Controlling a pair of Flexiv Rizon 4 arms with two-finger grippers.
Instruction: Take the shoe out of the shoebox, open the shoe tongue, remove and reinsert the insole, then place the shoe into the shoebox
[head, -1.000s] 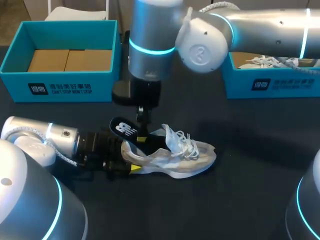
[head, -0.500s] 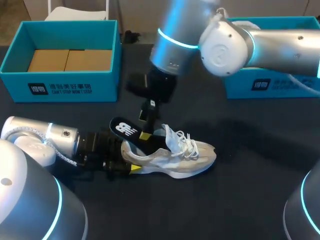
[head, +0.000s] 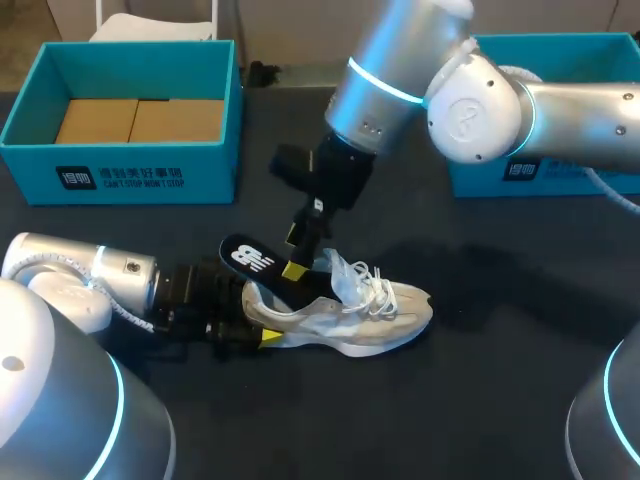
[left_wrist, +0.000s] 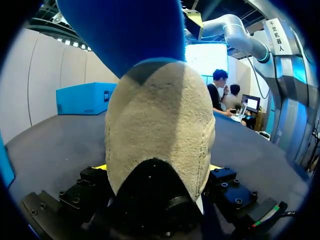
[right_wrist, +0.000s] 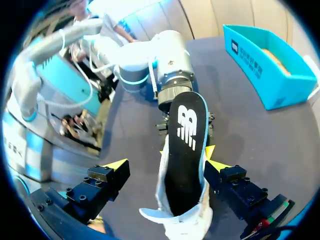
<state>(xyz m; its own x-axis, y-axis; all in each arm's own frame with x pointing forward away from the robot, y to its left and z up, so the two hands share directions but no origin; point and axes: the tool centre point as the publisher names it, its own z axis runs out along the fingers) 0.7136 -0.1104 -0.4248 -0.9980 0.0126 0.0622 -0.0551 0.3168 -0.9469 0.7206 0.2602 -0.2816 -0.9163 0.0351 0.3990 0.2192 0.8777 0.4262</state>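
Observation:
A white laced shoe (head: 370, 312) stands upright on the dark table. My left gripper (head: 256, 322) is shut on its heel, which fills the left wrist view as a beige heel (left_wrist: 160, 125) between the fingers. A black insole (head: 250, 258) sticks up out of the shoe's opening at the heel; its blue underside (left_wrist: 125, 30) rises ahead of the left gripper. My right gripper (head: 300, 250) hangs tilted just above the insole, open. In the right wrist view the insole (right_wrist: 187, 135) and shoe (right_wrist: 175, 220) lie between its spread fingers (right_wrist: 107, 172), which do not grip them.
A teal shoebox (head: 120, 175) with a cardboard insert stands at the back left and appears in the right wrist view as well (right_wrist: 265, 65). A second teal box (head: 530, 172) stands at the back right, largely hidden behind my right arm.
My right arm has swung away to the right and tilted, and its gripper has lifted slightly off the insole with wider jaws. The shoe, insole and left gripper have stayed put.

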